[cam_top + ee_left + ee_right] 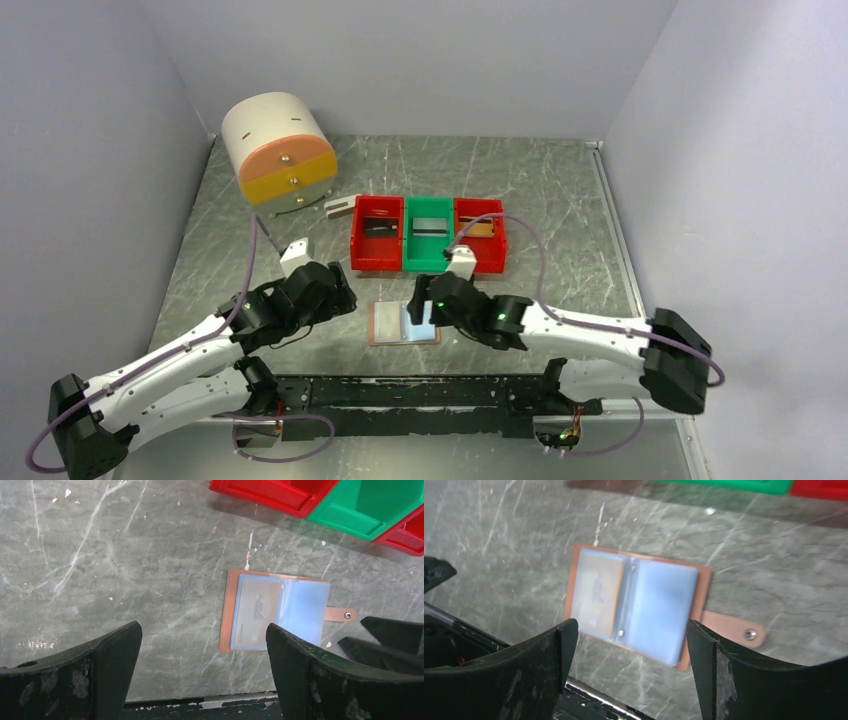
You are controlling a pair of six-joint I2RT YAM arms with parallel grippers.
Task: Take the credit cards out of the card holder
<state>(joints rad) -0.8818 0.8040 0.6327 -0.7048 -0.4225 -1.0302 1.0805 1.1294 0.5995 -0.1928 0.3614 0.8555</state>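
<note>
Reach step: left gripper (pixel 203 627) and right gripper (pixel 631 624), fingers apart, hover near open tan leather card holder (pixel 639 605); next, pinch its pocketed pale card (pixel 598 594).

- Holder (pixel 275 611): tan-brown, with pale blue clear pockets.
- Card (pixel 599 592) in its left pocket: pale beige with dark print.
- Table (pixel 125 570): grey-green marble with white veins.
- Left bin (pixel 377 262) red, middle bin (pixel 428 264) green, right bin (pixel 492 262) red.
- Drum (pixel 275 150), far left: white, its face orange over yellow.
</note>
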